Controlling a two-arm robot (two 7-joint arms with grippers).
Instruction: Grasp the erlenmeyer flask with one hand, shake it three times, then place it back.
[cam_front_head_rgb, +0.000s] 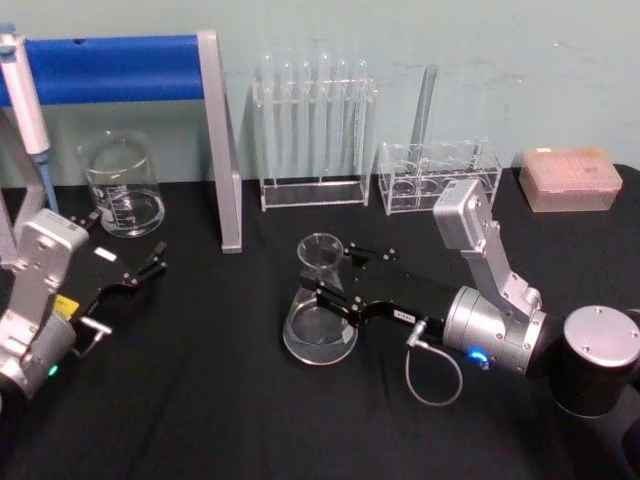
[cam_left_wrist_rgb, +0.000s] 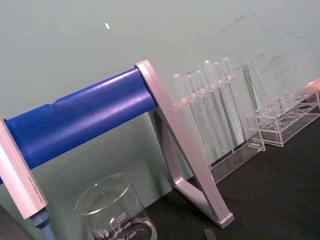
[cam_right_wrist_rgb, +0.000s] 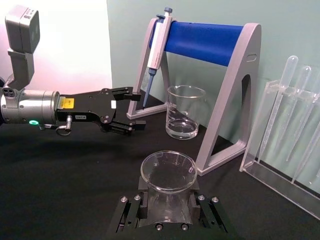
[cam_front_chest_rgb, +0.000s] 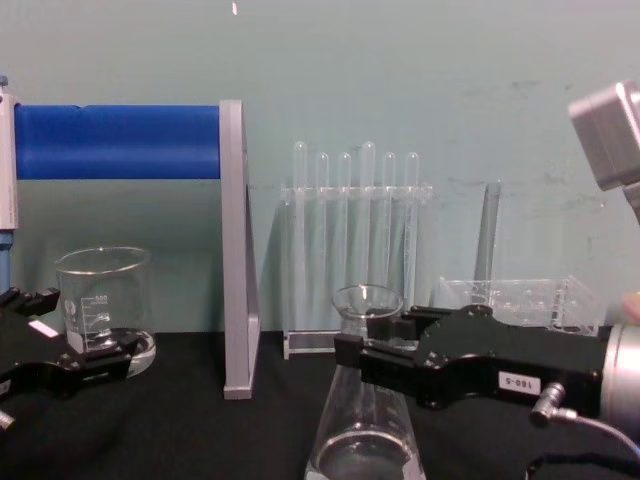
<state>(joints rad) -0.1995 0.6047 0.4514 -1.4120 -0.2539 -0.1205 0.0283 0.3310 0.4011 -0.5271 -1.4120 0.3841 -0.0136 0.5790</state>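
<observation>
Clear glass, the erlenmeyer flask (cam_front_head_rgb: 320, 318) is held upright near the middle of the black worktop (cam_front_head_rgb: 220, 400), in front of the test-tube rack (cam_front_head_rgb: 312, 140). Its wide base appears to be just above the worktop, though the chest view cuts off its lowest edge. The right tool (cam_front_head_rgb: 336, 272) reaches in from the robot's right and is clamped on the flask's narrow neck just below the flared rim, with one finger (cam_right_wrist_rgb: 131, 209) on each side of the glass. A small white label sits on the tool's black body ahead of the silver wrist. The left tool (cam_front_head_rgb: 150, 262) hangs low at the robot's left with its fingers apart, holding nothing, near the graduated beaker (cam_front_head_rgb: 122, 187) and well apart from the flask. Over the beaker stands the pipette stand (cam_front_head_rgb: 120, 68) with its blue bar, and a pipette (cam_right_wrist_rgb: 156, 45) hangs from it.
</observation>
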